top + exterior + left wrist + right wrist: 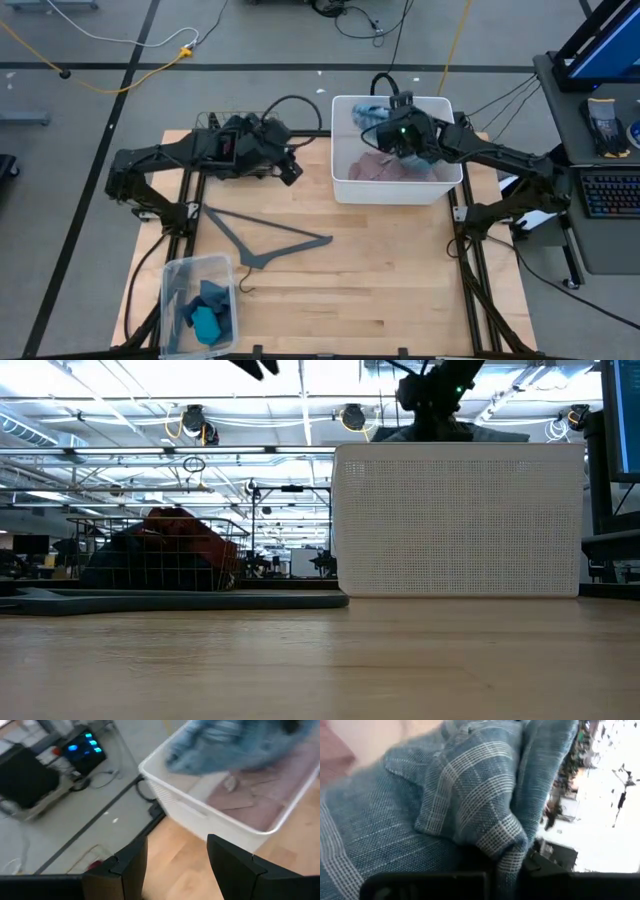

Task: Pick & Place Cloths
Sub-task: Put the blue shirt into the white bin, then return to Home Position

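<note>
Lifting blue shirt (470, 815) from white bin (345, 180), right gripper (400, 138) clamped tight on it; left gripper (175, 865) parted, empty; next probably release it back into white bin.

The high view looks straight down on the table (380, 270); the low view sits level at its surface. Both share the white bin (345, 185) (wrist cameras press close).

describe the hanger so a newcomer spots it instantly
Start from the wooden table in the high view; the grey clothes hanger lies flat on bare wood between the white bin and the small clear box. It is the only thin, triangular, rigid thing there; everything else is a container or cloth.
</note>
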`<act>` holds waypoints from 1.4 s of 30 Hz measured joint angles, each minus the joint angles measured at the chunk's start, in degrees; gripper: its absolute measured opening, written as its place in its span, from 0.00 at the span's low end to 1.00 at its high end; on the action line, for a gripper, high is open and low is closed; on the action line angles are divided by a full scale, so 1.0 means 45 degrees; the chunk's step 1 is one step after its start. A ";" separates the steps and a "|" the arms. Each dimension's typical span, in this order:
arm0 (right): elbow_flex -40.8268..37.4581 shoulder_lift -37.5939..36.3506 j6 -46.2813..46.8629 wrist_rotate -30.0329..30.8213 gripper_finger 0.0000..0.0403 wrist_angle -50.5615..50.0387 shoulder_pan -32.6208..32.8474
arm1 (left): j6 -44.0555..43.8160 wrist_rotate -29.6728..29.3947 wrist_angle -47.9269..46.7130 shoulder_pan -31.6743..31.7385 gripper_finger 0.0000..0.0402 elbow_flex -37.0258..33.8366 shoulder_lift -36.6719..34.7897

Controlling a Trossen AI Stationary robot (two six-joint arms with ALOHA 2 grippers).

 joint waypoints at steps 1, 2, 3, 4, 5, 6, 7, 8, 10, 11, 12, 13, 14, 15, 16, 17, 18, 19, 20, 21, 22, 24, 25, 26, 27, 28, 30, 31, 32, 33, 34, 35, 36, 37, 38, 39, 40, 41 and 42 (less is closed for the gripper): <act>0.0000 0.0002 -0.0109 0.0072 0.03 0.0086 -0.0113 | 0.0294 0.0334 0.0523 0.0106 0.52 -0.0289 -0.0080; 0.0000 0.0019 -0.0071 0.0013 0.03 0.0096 -0.0159 | 0.0587 0.0725 0.0985 0.0242 0.52 -0.0645 -0.0209; 0.0000 0.0062 0.0170 -0.0262 0.03 -0.0004 -0.0166 | 0.0818 0.1076 0.1401 0.0372 0.52 -0.0963 -0.0293; 0.0000 0.0142 0.0541 -0.0841 0.03 -0.0248 -0.0162 | 0.1016 0.1431 0.2042 0.0511 0.52 -0.1231 -0.0360; 0.0005 0.0251 0.0974 -0.1611 0.03 -0.0647 -0.0144 | 0.1137 0.1829 0.2627 0.0670 0.52 -0.1455 -0.0435; 0.0005 0.0472 0.1454 -0.2399 0.03 -0.1175 -0.0133 | 0.1176 0.2221 0.2855 0.0839 0.52 -0.1671 -0.0551; 0.0005 0.0750 0.1893 -0.3021 0.03 -0.1646 -0.0123 | 0.1194 0.2593 0.2864 0.0987 0.52 -0.1875 -0.0618; 0.0005 0.1041 0.2347 -0.3421 0.03 -0.1965 -0.0123 | 0.1239 0.2850 0.3095 0.1105 0.52 -0.2052 -0.0641; -0.0022 0.1550 0.3245 -0.3637 0.03 -0.2318 -0.0129 | 0.1274 0.3385 0.3800 0.1265 0.52 -0.2295 -0.0658; -0.0029 0.1742 0.3614 -0.3562 0.04 -0.2327 -0.0138 | 0.1275 0.3623 0.3763 0.1353 0.52 -0.2390 -0.0706; -0.0025 0.1870 0.3865 -0.3473 0.07 -0.2239 -0.0142 | 0.1280 0.3855 0.3695 0.1413 0.52 -0.2430 -0.0735; -0.0024 0.1951 0.4102 -0.3322 0.09 -0.2211 -0.0155 | 0.1312 0.4040 0.3776 0.1452 0.52 -0.2431 -0.0746; -0.0024 0.1996 0.4361 -0.3316 0.12 -0.2222 -0.0182 | 0.1386 0.4167 0.3839 0.1464 0.52 -0.2420 -0.0759; -0.0014 0.2049 0.4589 -0.3329 0.15 -0.2225 -0.0208 | 0.1423 0.4234 0.3825 0.1472 0.52 -0.2412 -0.0778; -0.0005 0.2100 0.4855 -0.3327 0.17 -0.2221 -0.0211 | 0.1450 0.4238 0.3821 0.1472 0.52 -0.2412 -0.0782; -0.0005 0.2129 0.5176 -0.3333 0.19 -0.2218 -0.0211 | 0.1478 0.4246 0.3817 0.1472 0.52 -0.2412 -0.0782; -0.0005 0.2137 0.5496 -0.3332 0.21 -0.2241 -0.0211 | 0.1502 0.4270 0.3800 0.1467 0.52 -0.2412 -0.0779; -0.0005 0.2131 0.5812 -0.3341 0.22 -0.2239 -0.0211 | 0.1566 0.4302 0.3792 0.1457 0.52 -0.2412 -0.0775; 0.0000 0.2096 0.6092 -0.3341 0.24 -0.2230 -0.0211 | 0.1619 0.4318 0.3792 0.1457 0.52 -0.2412 -0.0772; 0.0000 0.2030 0.6313 -0.3346 0.25 -0.2239 -0.0211 | 0.1714 0.4380 0.3792 0.1458 0.52 -0.2412 -0.0772; 0.0000 0.1982 0.6516 -0.3345 0.26 -0.2245 -0.0207 | 0.1811 0.4553 0.3792 0.1462 0.52 -0.2412 -0.0777; 0.0000 0.1864 0.6806 -0.3372 0.29 -0.2227 -0.0163 | 0.1917 0.5011 0.3792 0.1527 0.52 -0.2412 -0.0773; 0.0000 0.1794 0.6957 -0.3370 0.31 -0.2238 -0.0127 | 0.1963 0.5216 0.3788 0.1567 0.52 -0.2412 -0.0772; 0.0000 0.1733 0.7123 -0.3253 0.33 -0.2212 -0.0090 | 0.2040 0.5366 0.3782 0.1581 0.52 -0.2412 -0.0772; 0.0000 0.1662 0.7290 -0.3005 0.35 -0.2137 -0.0038 | 0.2075 0.5463 0.3782 0.1609 0.52 -0.2412 -0.0772; 0.0000 0.1584 0.7487 -0.2605 0.37 -0.2130 0.0010 | 0.2117 0.5559 0.3786 0.1646 0.52 -0.2412 -0.0772; 0.0000 0.1413 0.7569 -0.1872 0.40 -0.2273 0.0221 | 0.2130 0.5598 0.3782 0.1690 0.52 -0.2412 -0.0772; 0.0000 0.1315 0.7571 -0.1591 0.41 -0.2347 0.0343 | 0.2139 0.5598 0.3782 0.1712 0.52 -0.2412 -0.0772; 0.0000 0.1184 0.7565 -0.1449 0.43 -0.2431 0.0475 | 0.2145 0.5597 0.3782 0.1710 0.52 -0.2412 -0.0772; 0.0000 0.1033 0.7561 -0.1365 0.44 -0.2518 0.0613 | 0.2145 0.5598 0.3782 0.1710 0.52 -0.2409 -0.0772; 0.0000 0.0875 0.7565 -0.1337 0.45 -0.2544 0.0738 | 0.2145 0.5607 0.3782 0.1710 0.52 -0.2407 -0.0772; 0.0000 0.0704 0.7595 -0.1336 0.45 -0.2519 0.0872 | 0.2145 0.5619 0.3782 0.1705 0.52 -0.2407 -0.0772; 0.0000 0.0498 0.7672 -0.1368 0.46 -0.2513 0.0995 | 0.2145 0.5669 0.3782 0.1699 0.52 -0.2407 -0.0772; 0.0000 0.0289 0.7822 -0.1509 0.46 -0.2526 0.1095 | 0.2145 0.5779 0.3782 0.1695 0.52 -0.2407 -0.0772; 0.0000 0.0077 0.8068 -0.1751 0.46 -0.2518 0.1196 | 0.2114 0.5957 0.3787 0.1695 0.52 -0.2407 -0.0772; 0.0000 -0.0186 0.8386 -0.2086 0.46 -0.2516 0.1291 | 0.2047 0.6085 0.3791 0.1695 0.52 -0.2407 -0.0772; 0.0000 -0.0481 0.8791 -0.2612 0.46 -0.2531 0.1366 | 0.1998 0.6245 0.3842 0.1685 0.52 -0.2428 -0.0772; 0.0000 -0.0764 0.9235 -0.3172 0.46 -0.2520 0.1434 | 0.1905 0.6353 0.4027 0.1627 0.52 -0.2538 -0.0772; 0.0000 -0.1079 0.9739 -0.3801 0.45 -0.2497 0.1499 | 0.1787 0.6406 0.4223 0.1558 0.52 -0.2688 -0.0772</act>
